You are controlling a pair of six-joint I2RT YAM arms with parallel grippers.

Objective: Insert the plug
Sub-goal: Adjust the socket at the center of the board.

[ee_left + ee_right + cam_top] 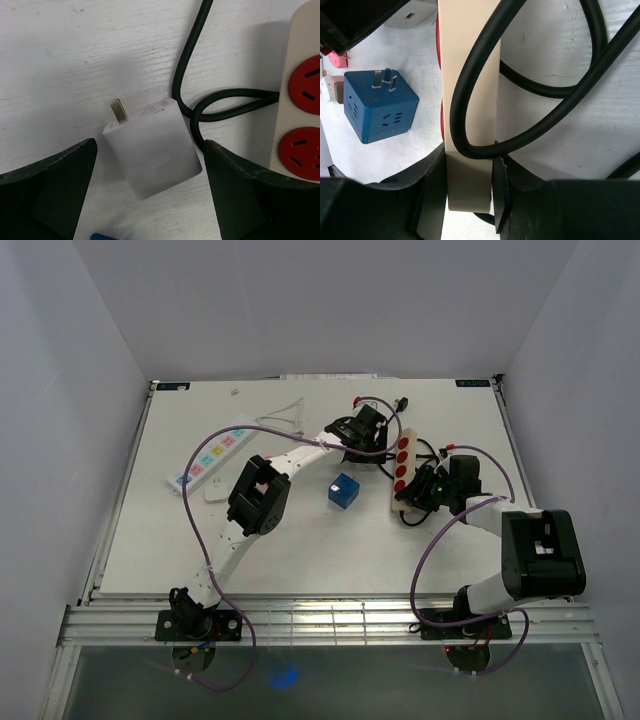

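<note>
A white plug adapter (155, 140) lies on the table with its metal prongs pointing up-left. My left gripper (149, 167) is open with a finger on each side of the adapter, neither touching it. In the top view the left gripper (362, 435) is beside the beige power strip (403, 465) with red sockets. My right gripper (468, 167) is shut on the near end of that strip (470, 75); in the top view it (418, 492) sits at the strip's near end. The strip's black cord (530, 135) loops over it.
A blue cube socket (343, 490) stands left of the strip, also in the right wrist view (377, 105). A white power strip (210, 455) with coloured buttons lies at the left. A black cord (192, 85) curls right beside the adapter.
</note>
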